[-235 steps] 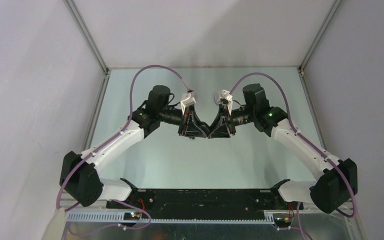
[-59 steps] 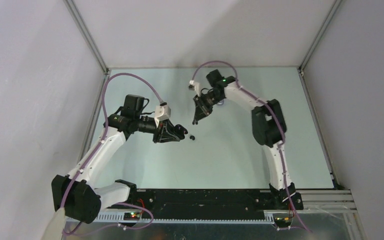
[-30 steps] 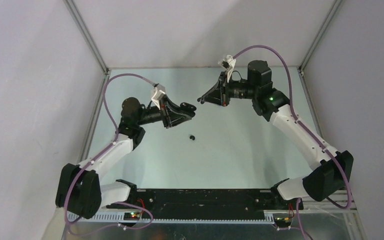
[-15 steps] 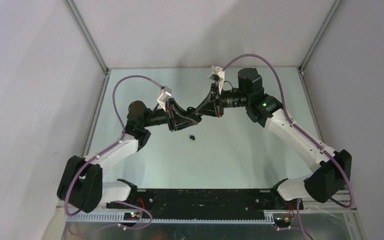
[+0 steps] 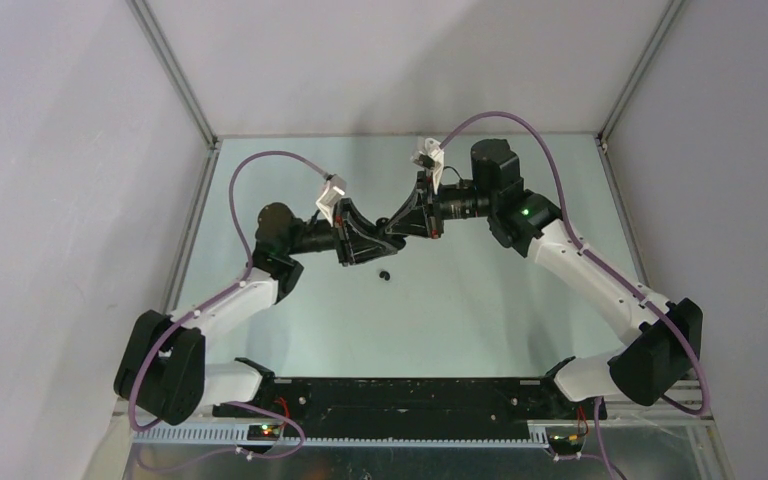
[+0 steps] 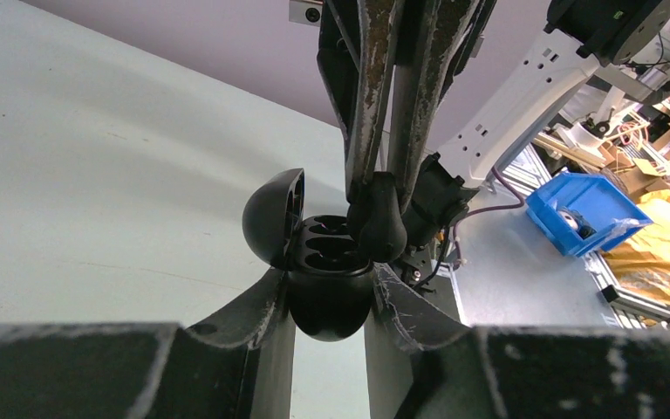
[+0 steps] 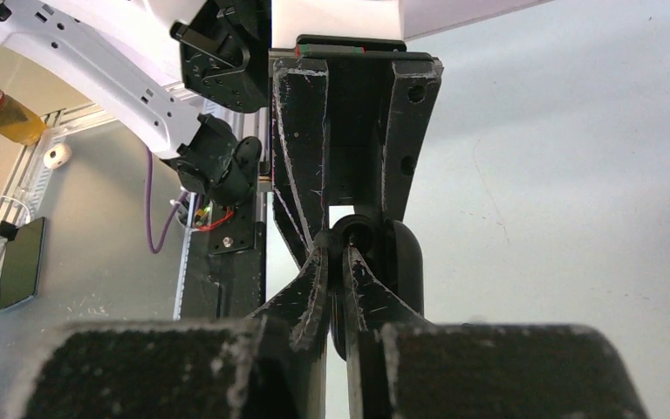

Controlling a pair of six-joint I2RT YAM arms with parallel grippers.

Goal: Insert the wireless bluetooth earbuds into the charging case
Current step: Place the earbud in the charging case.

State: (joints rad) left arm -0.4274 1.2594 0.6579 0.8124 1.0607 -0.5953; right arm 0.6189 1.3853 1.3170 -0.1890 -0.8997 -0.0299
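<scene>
Earbud [image 6: 382,229], glossy black: pinched between the nearly closed fingers of the right gripper [image 6: 385,185], which points down from 12 o'clock in the left wrist view. The bud sits at the mouth of the case [image 6: 327,310], over its rim at 1 o'clock. Case, black, rounded: clamped on both sides by the left gripper [image 6: 330,284]; lid [image 6: 272,216] open at 9 o'clock, sockets exposed. Second earbud [image 5: 384,274], black: loose on the table [image 5: 480,320], at 6 o'clock just below the meeting grippers in the top view.
</scene>
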